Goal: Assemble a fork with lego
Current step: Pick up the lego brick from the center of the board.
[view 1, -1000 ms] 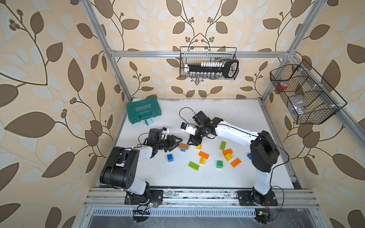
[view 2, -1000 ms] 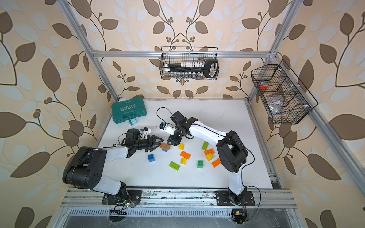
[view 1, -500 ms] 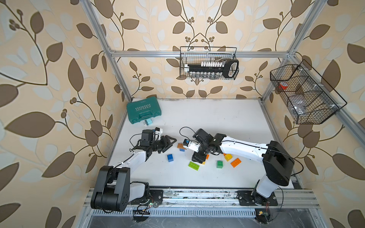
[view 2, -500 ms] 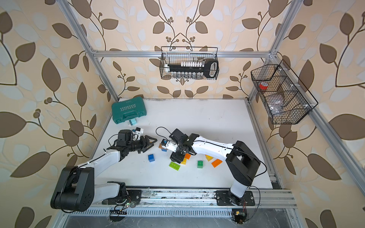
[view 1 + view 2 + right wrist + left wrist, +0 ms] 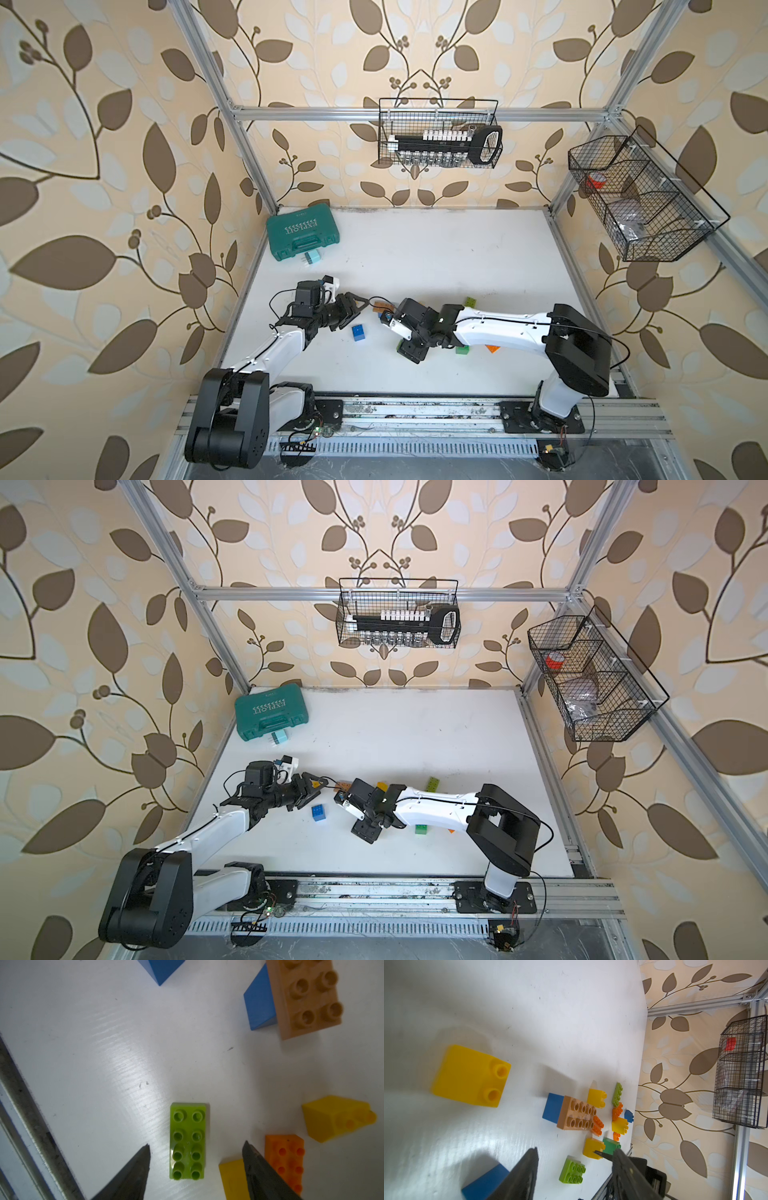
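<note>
Right wrist view: the right gripper [image 5: 197,1144] stands partly open and empty, jaws either side of the long green brick [image 5: 188,1140], presumably lined up to pinch its narrow sides; the left gripper [image 5: 564,1150] is likewise open and empty.

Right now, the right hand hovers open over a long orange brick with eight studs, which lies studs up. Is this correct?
One detail is wrong: the long eight-stud brick under the open right hand is light green, not orange. The right wrist view shows this clearly. The rest stands: the hand is open and the brick lies studs up.
</note>
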Controlling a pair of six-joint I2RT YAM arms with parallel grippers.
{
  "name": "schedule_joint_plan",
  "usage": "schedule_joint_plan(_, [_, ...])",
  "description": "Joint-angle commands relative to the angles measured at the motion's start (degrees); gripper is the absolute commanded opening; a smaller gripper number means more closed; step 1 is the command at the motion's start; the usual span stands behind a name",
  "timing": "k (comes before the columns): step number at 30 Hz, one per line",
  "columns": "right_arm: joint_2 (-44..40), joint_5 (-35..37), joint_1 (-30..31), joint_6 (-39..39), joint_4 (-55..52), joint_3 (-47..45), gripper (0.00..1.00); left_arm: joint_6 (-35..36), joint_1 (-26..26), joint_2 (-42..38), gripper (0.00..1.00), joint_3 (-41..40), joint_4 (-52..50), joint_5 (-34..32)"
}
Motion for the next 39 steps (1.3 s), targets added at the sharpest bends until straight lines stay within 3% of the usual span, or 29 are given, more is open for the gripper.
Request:
schedule_joint_plan(1, [2.4,-0.5,0.1,1.2,1.0,-0.1,0.68,-0.3,0.7,-1.8,0.59,-0.5,0.1,-0.7])
schedule_joint_plan(16, [7.0,-3.4,0.5,1.6,0.3,2.4,0.49,-0.6,1.0,-2.9,0.60,-1.6,0.4,-1.3])
schedule_joint_plan(24, [7.6,-3.2,0.5,0.1,-1.0,3.1,0.32,-0.4,1.2,-2.8,0.60,-1.8,0.3,-1.3])
schedule_joint_plan(31, [2.5,-8.9,0.0,-7.8,0.0,2.1,0.25,0.2,1.4,-0.5,0.60,-0.6,-0.3,0.1])
schedule_joint_plan(35, [-1.0,-14.9,-3.0,-13.4,-3.6,4.2,0.24,0.1,1.4,1.5,0.60,0.0,1.8,2.6])
schedule_joint_plan(39, [-2.0,-16.2,-6.7,-18.0,-9.0,8.5,0.23,-0.5,1.1,5.5,0.58,0.8,5.3,5.3])
